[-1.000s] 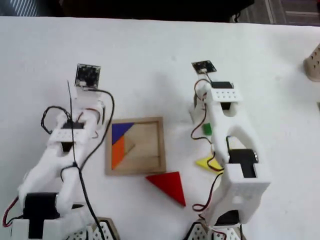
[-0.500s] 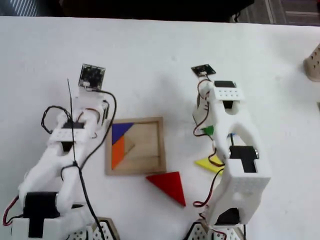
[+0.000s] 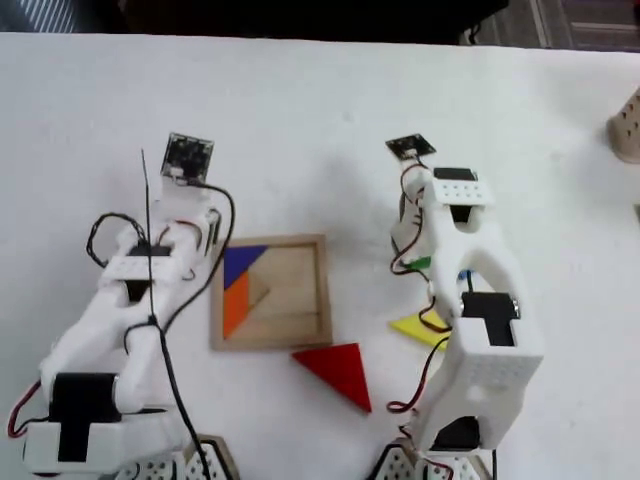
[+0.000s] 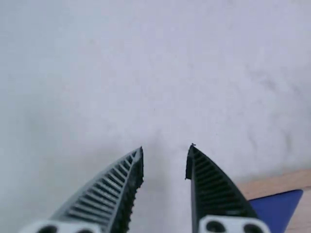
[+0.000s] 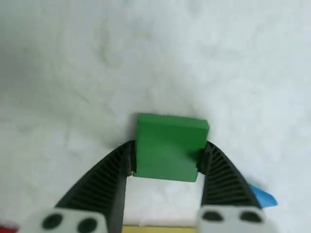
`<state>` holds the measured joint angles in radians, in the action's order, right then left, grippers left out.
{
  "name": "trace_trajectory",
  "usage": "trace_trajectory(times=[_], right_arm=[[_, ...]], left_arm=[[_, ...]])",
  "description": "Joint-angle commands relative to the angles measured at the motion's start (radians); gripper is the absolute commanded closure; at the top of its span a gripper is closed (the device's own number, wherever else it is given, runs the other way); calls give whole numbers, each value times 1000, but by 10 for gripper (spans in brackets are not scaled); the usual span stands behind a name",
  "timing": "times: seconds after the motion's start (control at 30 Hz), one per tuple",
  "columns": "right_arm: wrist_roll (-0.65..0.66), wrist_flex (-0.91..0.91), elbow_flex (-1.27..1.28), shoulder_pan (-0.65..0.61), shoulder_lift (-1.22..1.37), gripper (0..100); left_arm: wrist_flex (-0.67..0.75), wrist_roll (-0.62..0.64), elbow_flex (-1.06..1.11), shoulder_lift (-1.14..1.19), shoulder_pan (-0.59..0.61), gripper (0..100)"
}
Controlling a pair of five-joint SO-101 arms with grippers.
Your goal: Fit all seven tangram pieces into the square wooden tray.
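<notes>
At counter (image 3: 320,90) centre: tray (image 3: 272,341) lies flat between the two arms. Blue piece (image 3: 243,263) sits in the tray's far corner on the left arm's side. Orange piece (image 3: 235,303) is directly nearer the arm bases from it, against the same wall, and touches the blue. The rest of the tray floor shows bare wood.

Red triangle (image 3: 338,372) lies flat on the counter, just off the tray's near corner on the right arm's side. Cannot tell whether it touches the rim.

Right arm (image 3: 470,330) is stretched over the counter beside the tray. Right jaws are closed on the green piece (image 5: 167,148), one finger pressed to each of two opposite sides. The piece is square and level. Cannot tell whether it rests on the counter or is raised off it. In the high view the green piece (image 3: 418,263) shows just under the arm.

Yellow piece (image 3: 413,327) lies on the counter, partly hidden under the right arm, between the tray and the arm. Light-blue piece (image 5: 263,197) is just beside one right finger, mostly hidden behind it.

Left arm (image 3: 120,300) lies alongside the tray's other side. Left jaws stand at a narrow gap with nothing between them, above bare counter just beyond the tray's blue corner.

Beige perforated object (image 3: 627,125) stands at the counter's edge, well apart from the pieces.
</notes>
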<state>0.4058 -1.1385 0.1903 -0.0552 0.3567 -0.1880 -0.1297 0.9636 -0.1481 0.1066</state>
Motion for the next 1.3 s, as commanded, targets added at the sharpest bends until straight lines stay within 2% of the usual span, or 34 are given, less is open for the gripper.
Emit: trace_trajectory(times=[0.0,0.53,0.77,1.0,1.27], right_arm=[[5,10,2,-16,-4,961],[3,2,-40,-33,-15,964],[0,-102,-117,-45,-15,964],[-61,-242,-196,-133,-15,964],[-103,-265,-192,-274,-70,964]], left_arm=[[29,-8,-32,-8,12,837],[29,-9,-37,-7,15,836],[29,-9,-37,-7,15,835],[29,-9,-37,-7,15,835],[29,-9,-37,-7,15,835]])
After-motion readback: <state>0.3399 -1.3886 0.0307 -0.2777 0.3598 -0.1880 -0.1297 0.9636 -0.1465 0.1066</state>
